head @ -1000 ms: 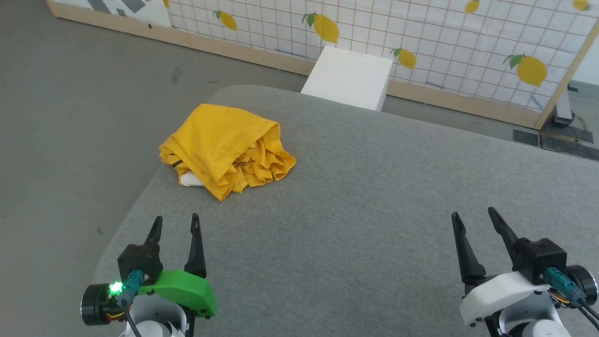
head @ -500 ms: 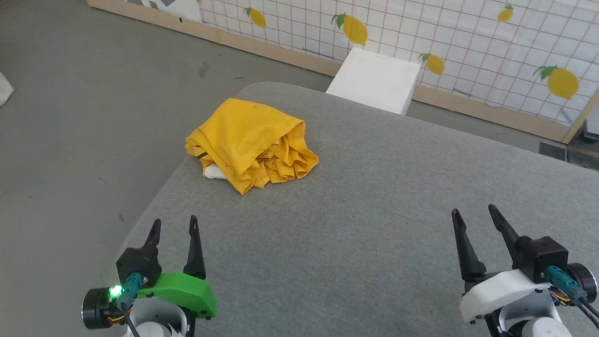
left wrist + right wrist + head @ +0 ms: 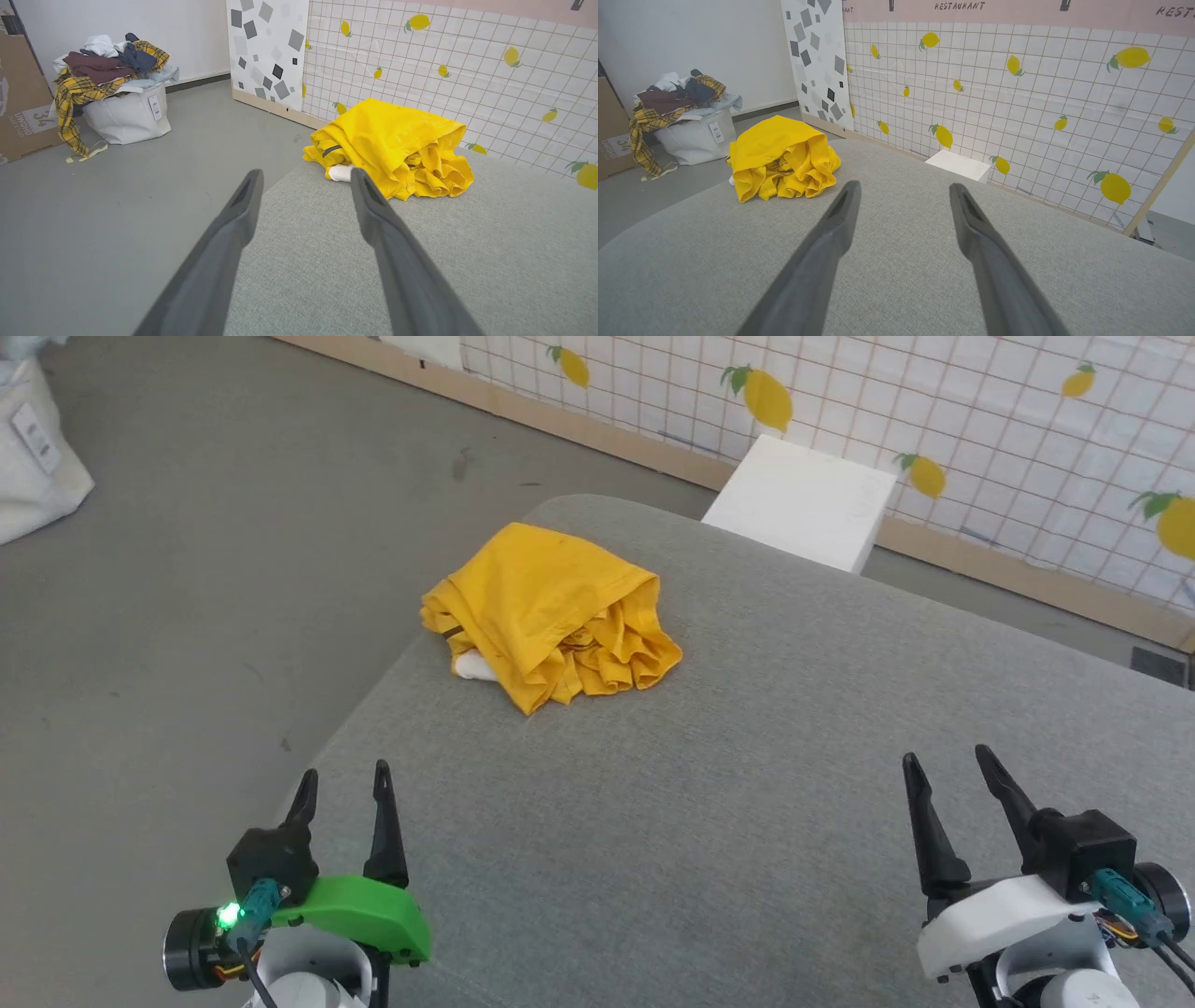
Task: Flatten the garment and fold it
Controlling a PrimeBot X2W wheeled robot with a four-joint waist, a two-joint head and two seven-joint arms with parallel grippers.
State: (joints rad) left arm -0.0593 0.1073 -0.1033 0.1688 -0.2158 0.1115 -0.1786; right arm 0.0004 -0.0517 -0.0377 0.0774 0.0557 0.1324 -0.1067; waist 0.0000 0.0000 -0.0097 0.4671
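The mustard-yellow garment [image 3: 551, 607] lies bunched in a heap near the far left corner of the grey padded table [image 3: 747, 784]. A small white patch pokes out at its near left side. The left wrist view has the garment [image 3: 397, 144] ahead and to the right, the right wrist view has the garment [image 3: 780, 156] ahead at the left. My left gripper [image 3: 341, 784] hovers open at the table's near left edge, well short of the heap. My right gripper [image 3: 945, 767] stands open at the near right, nothing between its fingers.
A white box [image 3: 803, 504] stands on the floor behind the table, against a lemon-print tiled wall [image 3: 980, 439]. A white bag heaped with clothes [image 3: 112, 98] sits on the grey floor to the left, next to a cardboard box [image 3: 21, 102].
The camera has turned left, so the garment and white box sit further right in the picture. Both grippers hold the same open pose.
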